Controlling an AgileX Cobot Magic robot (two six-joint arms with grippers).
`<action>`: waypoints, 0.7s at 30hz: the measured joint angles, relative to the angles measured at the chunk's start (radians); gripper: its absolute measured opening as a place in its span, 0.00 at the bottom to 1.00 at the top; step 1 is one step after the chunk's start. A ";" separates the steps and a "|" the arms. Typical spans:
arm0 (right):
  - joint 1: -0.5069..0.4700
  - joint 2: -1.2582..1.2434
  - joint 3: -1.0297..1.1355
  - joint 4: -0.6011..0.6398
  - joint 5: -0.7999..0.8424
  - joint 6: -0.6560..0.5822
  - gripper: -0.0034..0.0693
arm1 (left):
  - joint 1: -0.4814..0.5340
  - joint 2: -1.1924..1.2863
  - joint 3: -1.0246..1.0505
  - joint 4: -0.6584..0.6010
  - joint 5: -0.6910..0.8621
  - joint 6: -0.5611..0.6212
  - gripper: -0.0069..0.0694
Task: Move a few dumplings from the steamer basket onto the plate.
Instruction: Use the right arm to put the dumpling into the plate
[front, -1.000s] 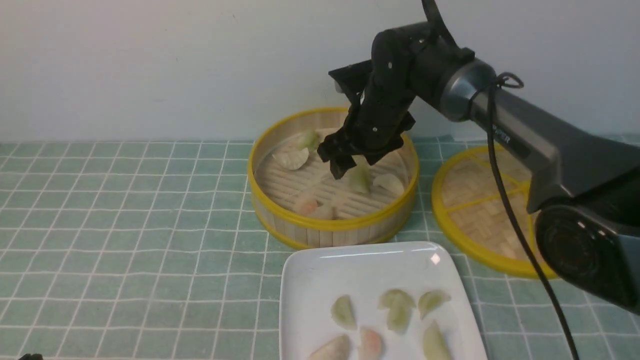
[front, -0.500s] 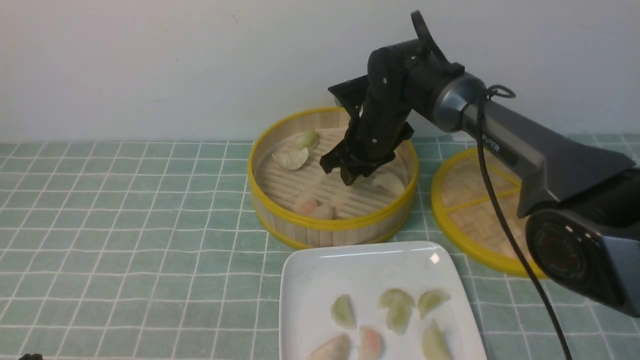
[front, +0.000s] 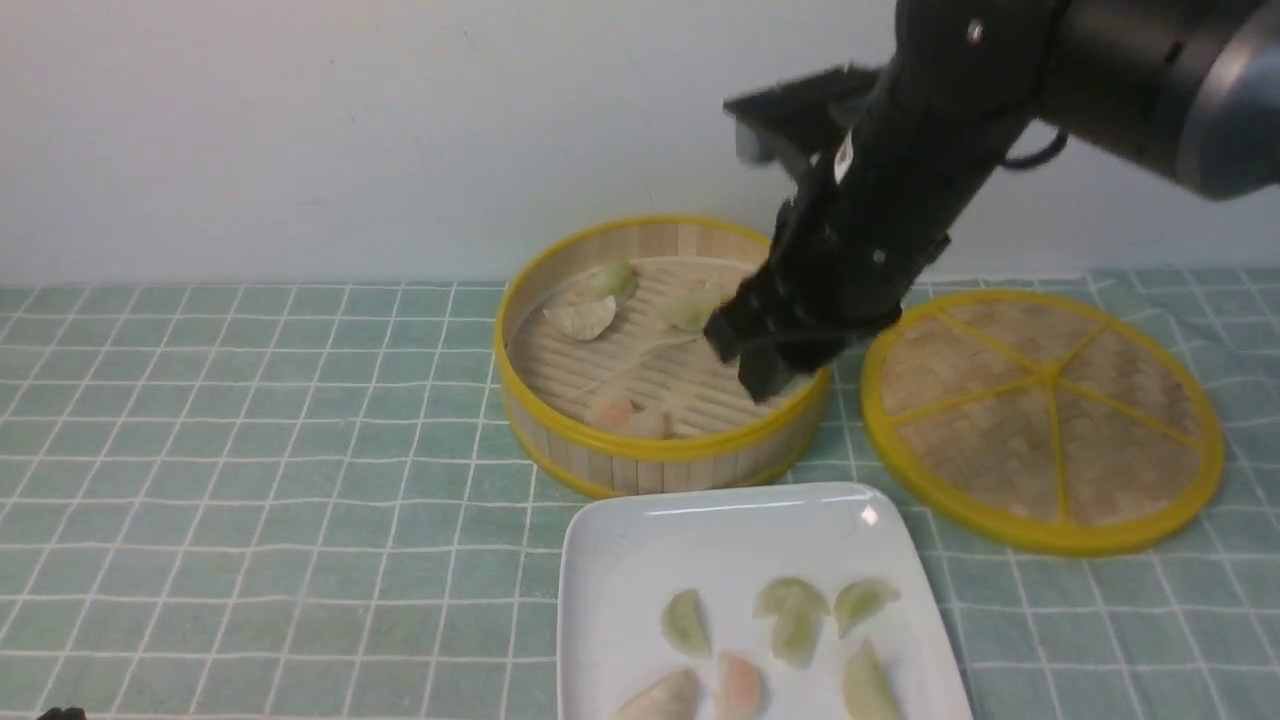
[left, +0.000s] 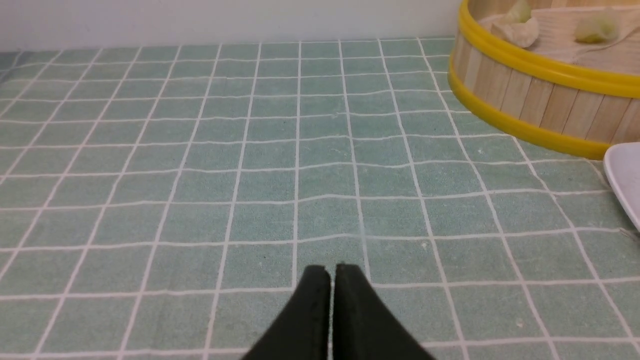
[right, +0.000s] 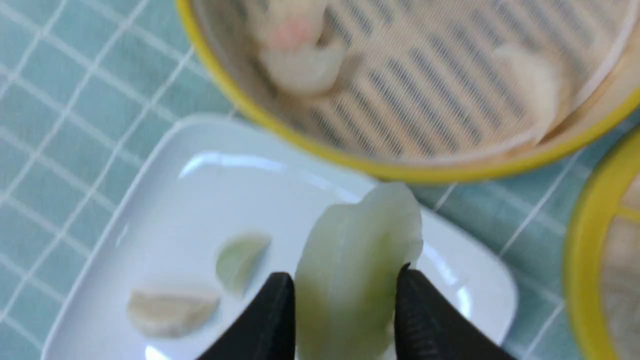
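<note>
The green dumpling (right: 367, 225) is in the right gripper (right: 346, 274), pinched across its body between the two fingertips, over the robot's side of the basket (front: 660, 448). It should be very light, soft and a little springy, and its moist-looking skin probably makes it slippery and easy to tear. The thick middle of the body, taken with both pads flat and just enough squeeze to stop it sliding, looks the best hold; too hard a pinch could split the wrapper, too loose a one could let it slip out. The thin pleated edge is likely the weakest place to grip.

The basket holds more: a pink-tinted dumpling (front: 612, 412) near its wall on the robot's side, and a pale one (front: 582, 318) towards its far left, whose thin edge may fold or rip if caught alone. Their undersides may cling to the slats, so a gentle lift would suit them.

The plate (front: 620, 540) lies just on the robot's side of the basket, already bearing several dumplings; a low, soft release would spare the skin. The lid (front: 1050, 375) lies to the right of the basket. The left gripper (left: 333, 270), its fingers together and nothing between them, is over the desk (front: 250, 450), left of the basket.
</note>
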 joint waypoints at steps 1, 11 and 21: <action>0.004 0.000 0.011 0.000 0.000 -0.002 0.38 | 0.000 0.000 0.000 0.000 0.000 0.000 0.08; 0.084 0.110 0.153 -0.077 -0.112 0.021 0.38 | 0.000 0.000 0.000 0.000 0.000 0.000 0.08; 0.084 0.119 0.010 -0.105 -0.035 0.041 0.80 | 0.000 0.000 0.000 0.000 0.000 0.000 0.08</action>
